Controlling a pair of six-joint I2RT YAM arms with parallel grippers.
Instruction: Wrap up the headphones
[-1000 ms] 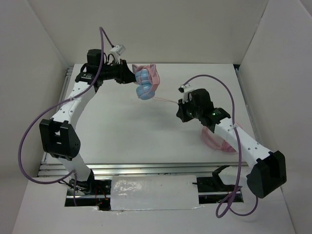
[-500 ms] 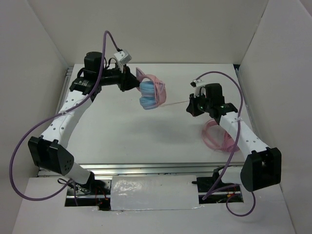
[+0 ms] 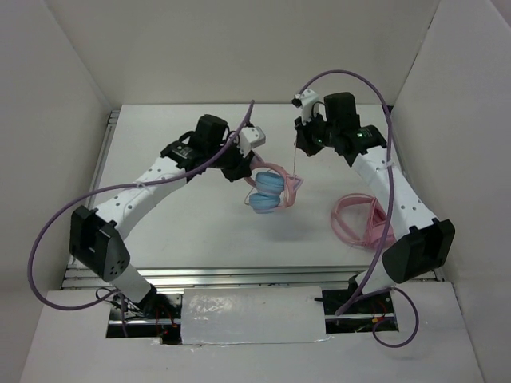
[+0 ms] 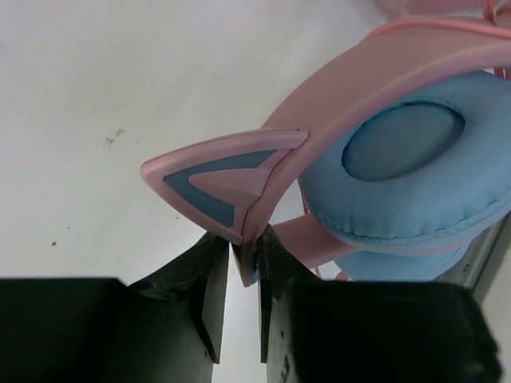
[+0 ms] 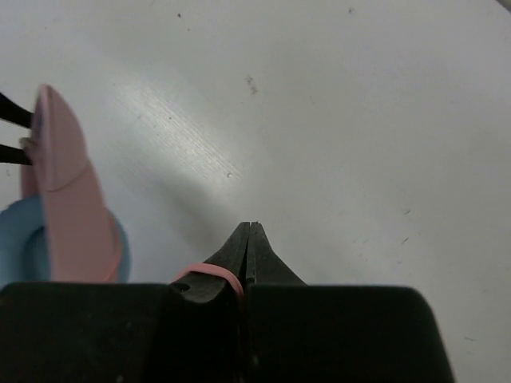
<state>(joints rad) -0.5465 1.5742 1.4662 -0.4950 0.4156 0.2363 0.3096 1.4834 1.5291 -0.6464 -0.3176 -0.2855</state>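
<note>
The headphones (image 3: 267, 194), with light blue earcups, a pink headband and a cat ear, hang above the table's middle. My left gripper (image 3: 244, 169) is shut on the headband beside the cat ear. In the left wrist view the headband sits between my gripper's (image 4: 243, 275) jaws, with a blue earcup (image 4: 403, 171) just beyond. My right gripper (image 3: 300, 145) is farther back and to the right, shut on the thin pink cable (image 3: 295, 166), which runs taut down to the headphones. In the right wrist view the cable (image 5: 209, 274) loops over my closed gripper (image 5: 249, 230), and the headphones (image 5: 68, 211) are at the left.
All-pink headphones (image 3: 363, 220) with a coiled cable lie on the table at the right, under the right arm. White walls close in the table on the left, back and right. Purple cables arc above both arms.
My left gripper has carried the headphones from farther back toward the table's middle. My right gripper has moved back and up, so the cable now runs almost straight down to the headphones.
</note>
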